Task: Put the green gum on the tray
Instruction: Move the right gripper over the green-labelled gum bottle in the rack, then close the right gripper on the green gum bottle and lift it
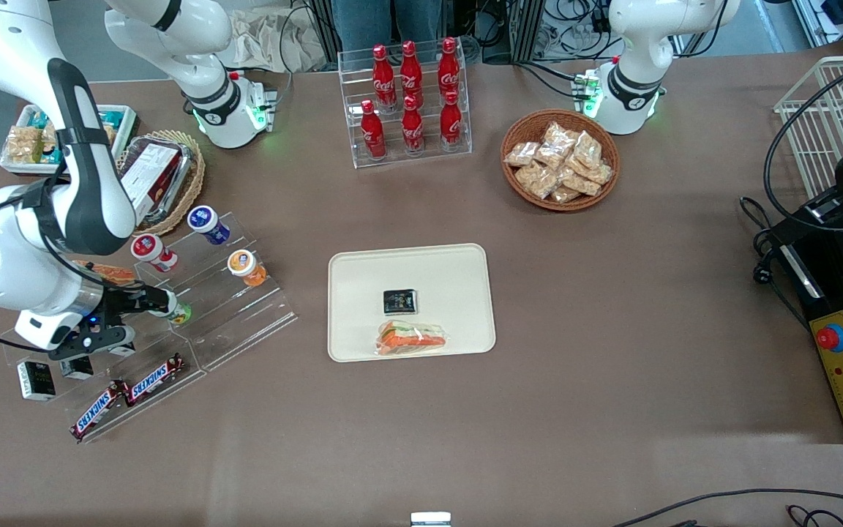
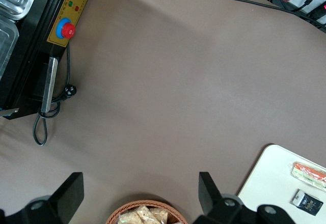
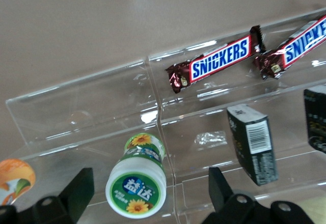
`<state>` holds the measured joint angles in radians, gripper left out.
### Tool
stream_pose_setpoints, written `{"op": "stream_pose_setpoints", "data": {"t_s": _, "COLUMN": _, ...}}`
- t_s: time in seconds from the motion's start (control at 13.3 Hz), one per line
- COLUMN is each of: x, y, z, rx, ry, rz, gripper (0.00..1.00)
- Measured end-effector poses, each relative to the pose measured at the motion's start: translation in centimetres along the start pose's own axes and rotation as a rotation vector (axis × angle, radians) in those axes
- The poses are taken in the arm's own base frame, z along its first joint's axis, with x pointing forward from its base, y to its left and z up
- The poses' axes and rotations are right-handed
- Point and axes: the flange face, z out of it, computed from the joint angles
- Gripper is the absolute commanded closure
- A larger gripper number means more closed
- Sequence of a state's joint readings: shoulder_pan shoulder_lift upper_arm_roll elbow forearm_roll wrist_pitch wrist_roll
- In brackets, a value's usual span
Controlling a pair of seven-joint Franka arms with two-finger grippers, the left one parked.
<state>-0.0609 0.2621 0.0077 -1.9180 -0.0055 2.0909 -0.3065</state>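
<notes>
Your pincer (image 3: pixel 147 196) is spread wide and the green gum (image 3: pixel 136 186) sits squarely below its two fingers, not yet pinched; you need to lower, then close. The bottle stands upright on the clear stepped rack (image 1: pixel 235 311) at the lower left of the front view, its long axis pointing straight into the pincer, white lid toward the wrist. The body is green-yellow with a sunflower print. The tray (image 1: pixel 348 271) waits mid-frame, well apart.

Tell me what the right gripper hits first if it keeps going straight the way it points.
Most likely the green gum: the open gripper is above its white lid, on the clear display stand. Depth is uncertain, so contact is unclear.
</notes>
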Motion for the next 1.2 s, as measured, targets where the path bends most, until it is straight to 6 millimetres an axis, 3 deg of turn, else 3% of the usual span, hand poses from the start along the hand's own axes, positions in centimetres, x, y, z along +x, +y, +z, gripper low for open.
{"op": "stream_pose_setpoints", "data": {"t_s": 0.53, "x": -0.3, "y": -2.0, "z": 2.0, "rx": 0.008, "ry": -0.034, "rz": -0.031, "gripper": 0.00}}
{"op": "stream_pose_setpoints", "data": {"t_s": 1.2, "x": -0.4, "y": -2.0, "z": 2.7, "rx": 0.011, "ry": -0.044, "rz": -0.030, "gripper": 0.02}}
